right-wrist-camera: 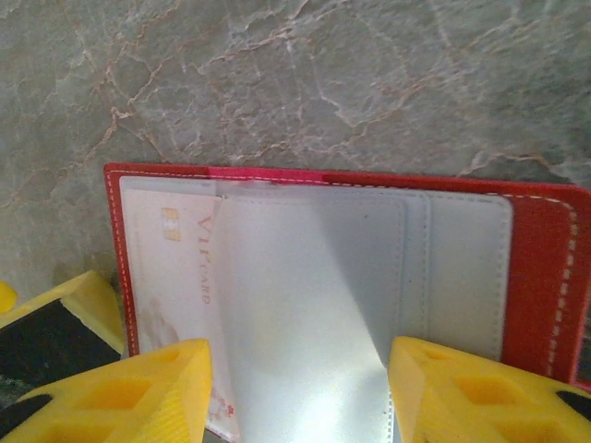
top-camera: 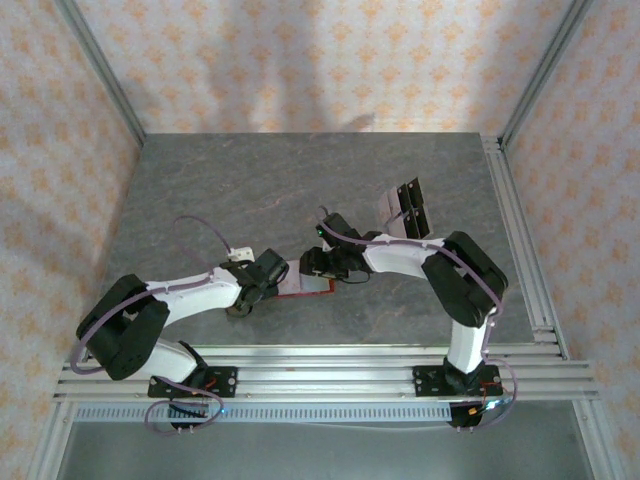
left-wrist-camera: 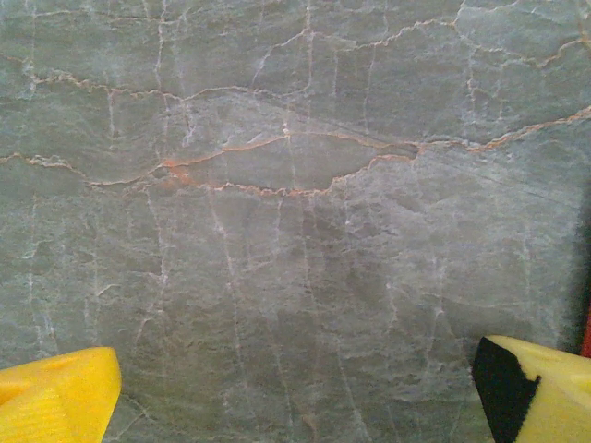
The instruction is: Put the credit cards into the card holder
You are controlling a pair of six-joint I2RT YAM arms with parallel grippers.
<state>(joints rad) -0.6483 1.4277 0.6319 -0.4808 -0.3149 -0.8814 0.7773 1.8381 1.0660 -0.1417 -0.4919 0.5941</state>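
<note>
The left gripper (left-wrist-camera: 295, 374) hangs low over the table (left-wrist-camera: 295, 185), a grey-green stone-look slab crossed by thin white and orange veins. Its blocky yellow fingers (left-wrist-camera: 55, 397) are spread as wide as they go, with nothing between them but bare surface. One finger carries a black pad on its inner face. Just to its right lies the card holder (right-wrist-camera: 545, 277), near the front middle of the table. It is flat and open, red with pale stitching along the edge and a smooth light-grey lining in stepped pockets. A pinkish card (right-wrist-camera: 166, 268) with a small chip and red lettering sits tucked in the leftmost pocket. The right gripper (right-wrist-camera: 297, 360) is over the holder, its ribbed yellow fingers (right-wrist-camera: 138, 392) about halfway apart. A pale flap of the holder's lining (right-wrist-camera: 305, 277), glossy and thin, spans the gap edge to edge and looks gripped by its sides. Well apart on the right, more credit cards (top-camera: 405, 208) lie on the table, pale with black parts.
</note>
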